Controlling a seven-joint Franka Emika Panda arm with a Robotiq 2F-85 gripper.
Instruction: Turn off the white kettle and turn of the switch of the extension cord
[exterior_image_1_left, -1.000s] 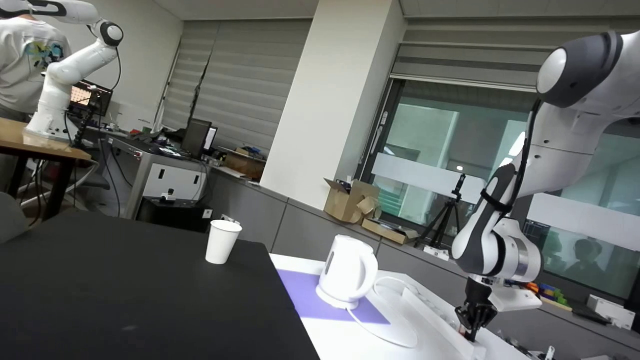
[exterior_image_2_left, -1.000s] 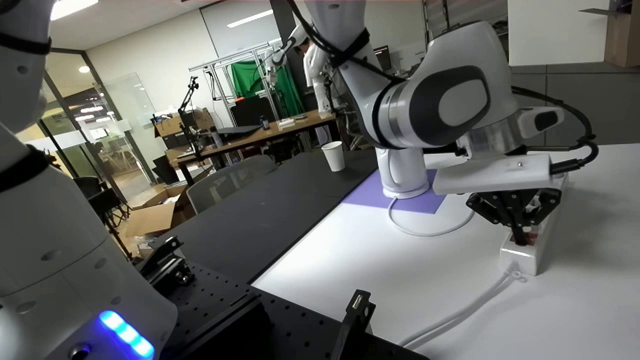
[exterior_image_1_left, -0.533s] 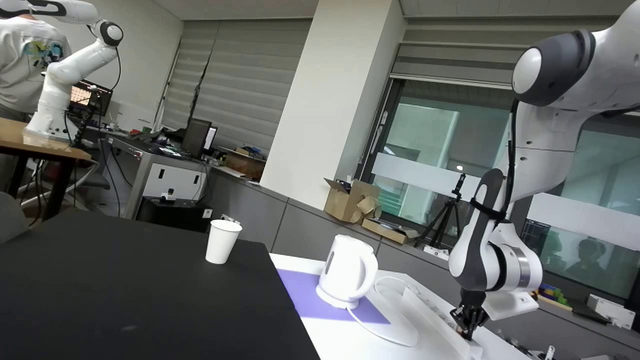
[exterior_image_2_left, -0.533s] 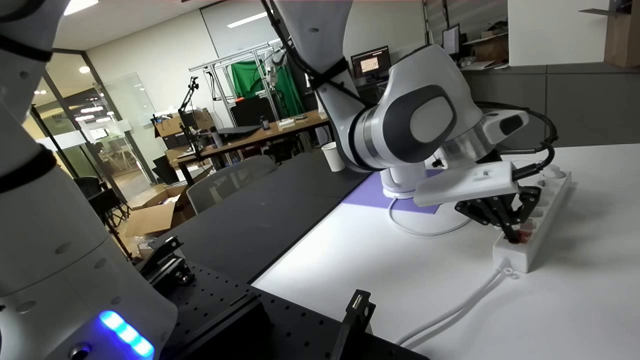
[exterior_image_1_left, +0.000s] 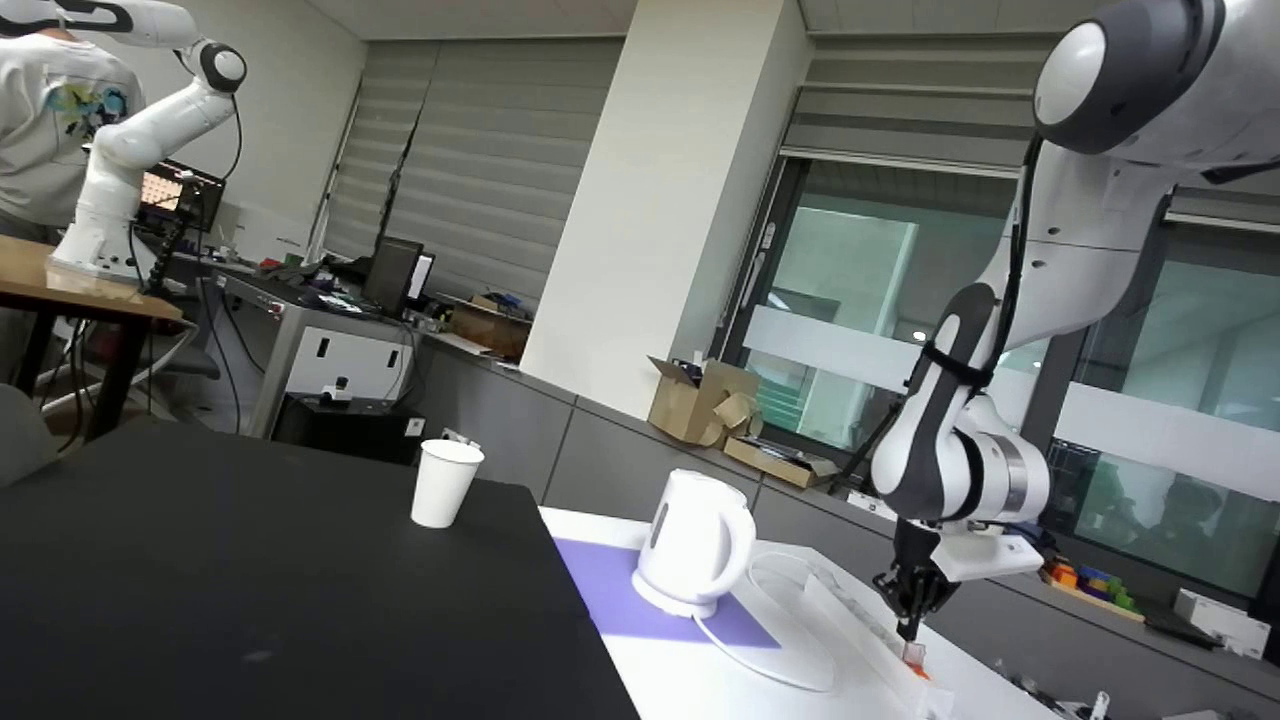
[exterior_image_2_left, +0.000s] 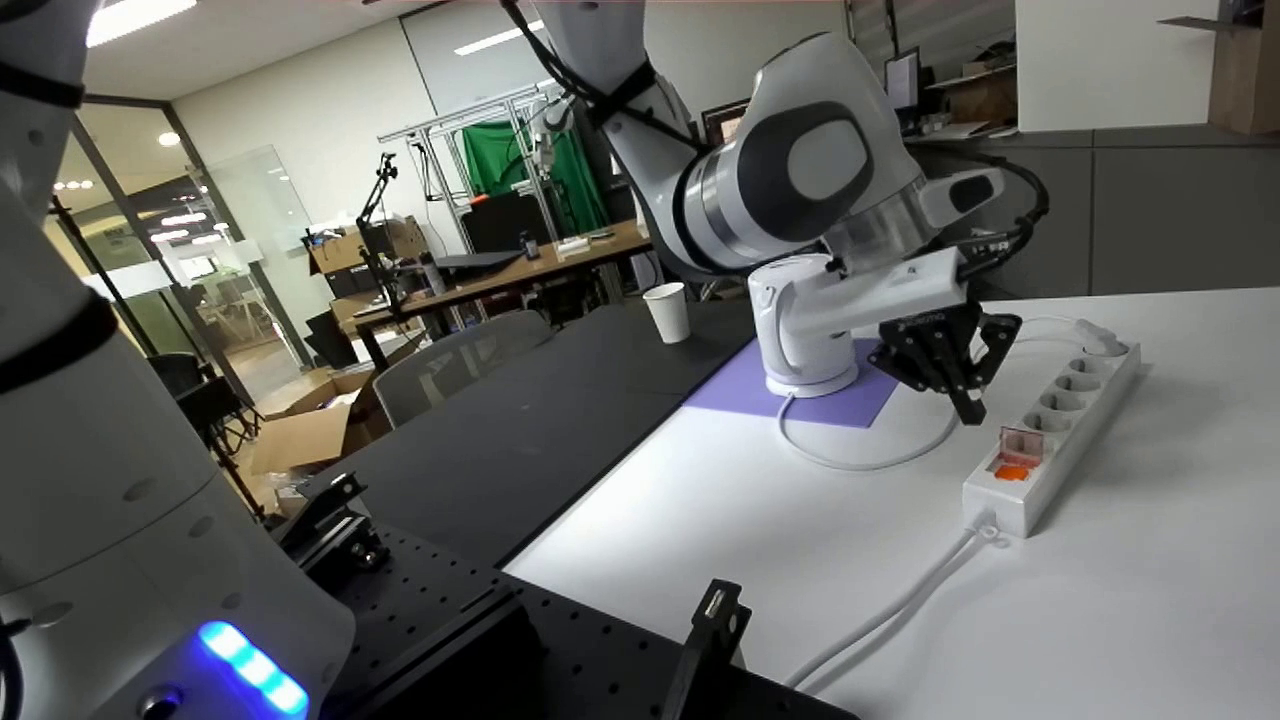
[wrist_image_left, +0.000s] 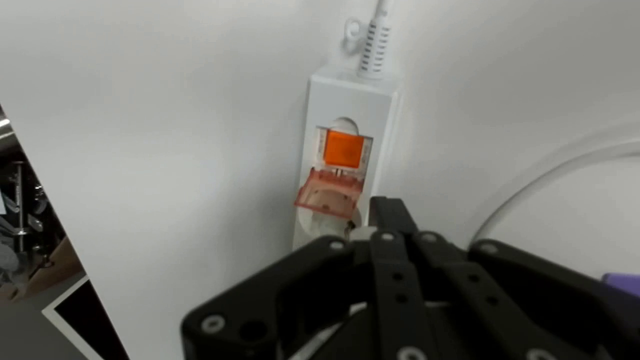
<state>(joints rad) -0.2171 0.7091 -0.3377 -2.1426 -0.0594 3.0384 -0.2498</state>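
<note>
Your end effector (exterior_image_2_left: 969, 408) is closed, empty. The uncovered switch (wrist_image_left: 344, 149) of the extension cord (exterior_image_2_left: 1064, 424) on the bench (exterior_image_2_left: 1180, 580) has probably just been pressed; whether the kettle (exterior_image_1_left: 690, 545) on the mat (exterior_image_1_left: 610, 590) is off is unclear.

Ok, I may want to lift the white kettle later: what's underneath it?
The white electric kettle stands on a purple mat, which lies on the white tabletop. The patch of mat directly beneath the kettle is covered, so I can't see it.
</note>
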